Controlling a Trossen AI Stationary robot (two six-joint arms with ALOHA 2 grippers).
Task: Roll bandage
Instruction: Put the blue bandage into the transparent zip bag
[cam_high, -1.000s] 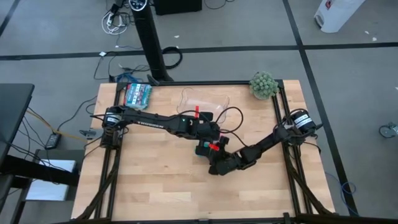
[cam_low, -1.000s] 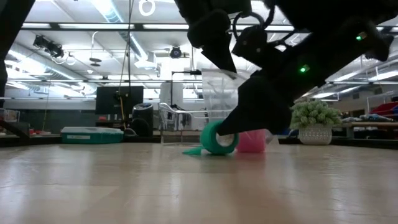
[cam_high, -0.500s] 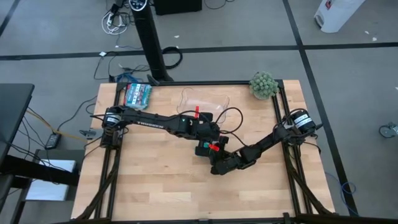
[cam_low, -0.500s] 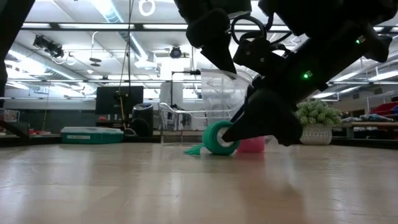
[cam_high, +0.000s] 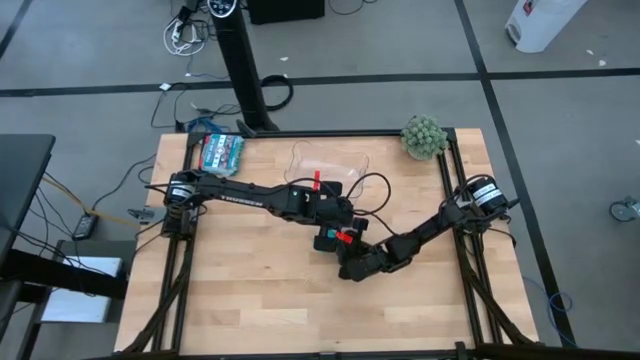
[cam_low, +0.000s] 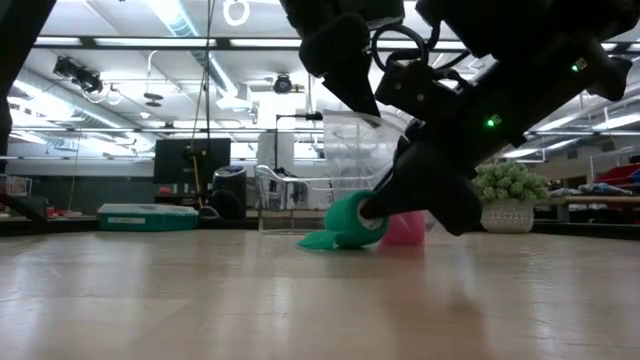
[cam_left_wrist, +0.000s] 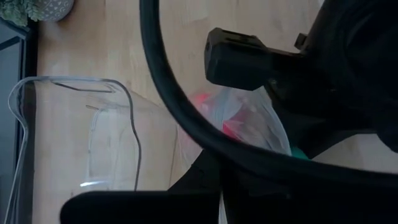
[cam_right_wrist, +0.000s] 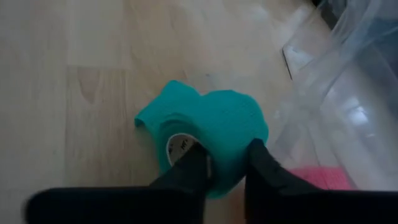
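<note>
Teal-green soft fabric bandage roll (cam_right_wrist: 208, 142) near the wooden table's (cam_high: 250, 290) middle, pinched between the right gripper's (cam_right_wrist: 225, 167) dark fingertips, one inside its core, left gripper (cam_high: 335, 215) clenched well above it

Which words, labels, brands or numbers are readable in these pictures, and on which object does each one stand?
No text can be read with certainty.
Left arm: pale lettering along the link, too small to read.
Bandage: dark marks on the white inner core, too blurred to read.
Teal-patterned packet: printed pattern, no legible words.
White container on the floor: a dark mark, unreadable.
</note>
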